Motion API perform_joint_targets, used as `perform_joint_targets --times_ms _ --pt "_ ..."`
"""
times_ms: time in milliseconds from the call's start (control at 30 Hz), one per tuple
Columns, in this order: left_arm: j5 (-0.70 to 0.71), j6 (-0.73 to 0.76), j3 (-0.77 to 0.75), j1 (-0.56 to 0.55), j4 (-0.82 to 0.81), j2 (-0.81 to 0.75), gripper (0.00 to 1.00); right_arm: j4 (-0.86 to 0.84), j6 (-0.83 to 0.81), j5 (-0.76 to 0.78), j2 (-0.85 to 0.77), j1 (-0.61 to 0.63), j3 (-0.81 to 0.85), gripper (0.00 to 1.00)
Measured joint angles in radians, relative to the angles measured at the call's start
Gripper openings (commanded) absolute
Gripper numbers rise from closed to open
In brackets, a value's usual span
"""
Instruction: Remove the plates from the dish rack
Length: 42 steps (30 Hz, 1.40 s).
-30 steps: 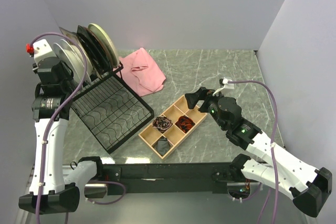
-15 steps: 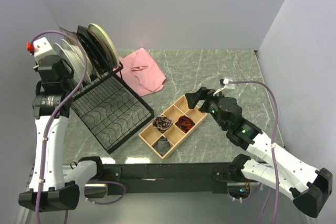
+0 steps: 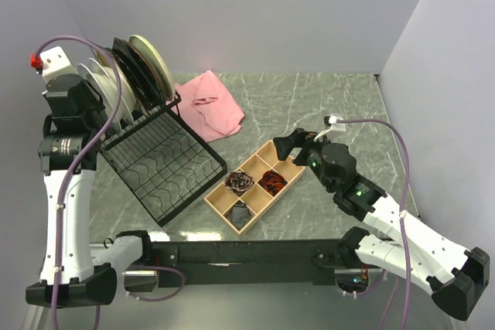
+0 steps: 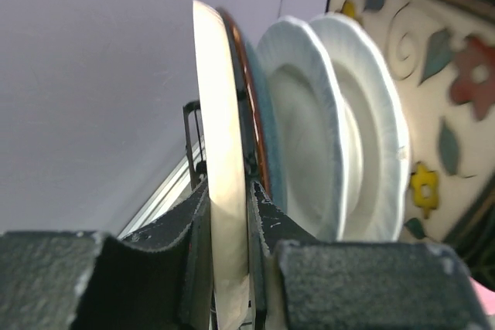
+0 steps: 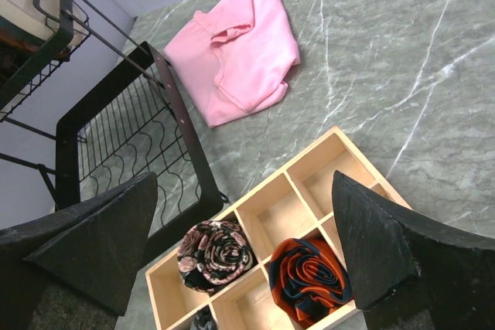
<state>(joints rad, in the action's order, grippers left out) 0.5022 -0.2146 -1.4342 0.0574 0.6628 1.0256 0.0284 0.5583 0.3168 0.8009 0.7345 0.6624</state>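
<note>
Left gripper (image 4: 230,222), clamped on plate (image 4: 215,98) rim

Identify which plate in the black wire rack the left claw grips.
The pale cream round plate at the row's end, beside the dark red plate; left claw pinches its rim.

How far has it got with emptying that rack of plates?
Barely begun. Done: nothing that shows; every plate in view stands in the dish rack. In hand: the left hand is shut on the rim of the cream plate at the end of the row. Left: lifting that one out, then the other plates beside it. The right hand hangs open above the wooden tray, holding nothing.
</note>
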Motion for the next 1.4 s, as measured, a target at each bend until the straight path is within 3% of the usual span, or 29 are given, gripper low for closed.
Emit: perform_joint_targets --times_ms 267,1400 --pt "-0.028 0.029 -0.089 -0.002 -0.002 -0.005 0.01 0.002 -0.002 0.006 0.000 0.000 0.000 0.99" --pt "-0.117 0.020 -0.180 -0.006 0.040 -0.078 0.01 0.002 -0.002 0.007 0.015 0.000 0.007 0.98"
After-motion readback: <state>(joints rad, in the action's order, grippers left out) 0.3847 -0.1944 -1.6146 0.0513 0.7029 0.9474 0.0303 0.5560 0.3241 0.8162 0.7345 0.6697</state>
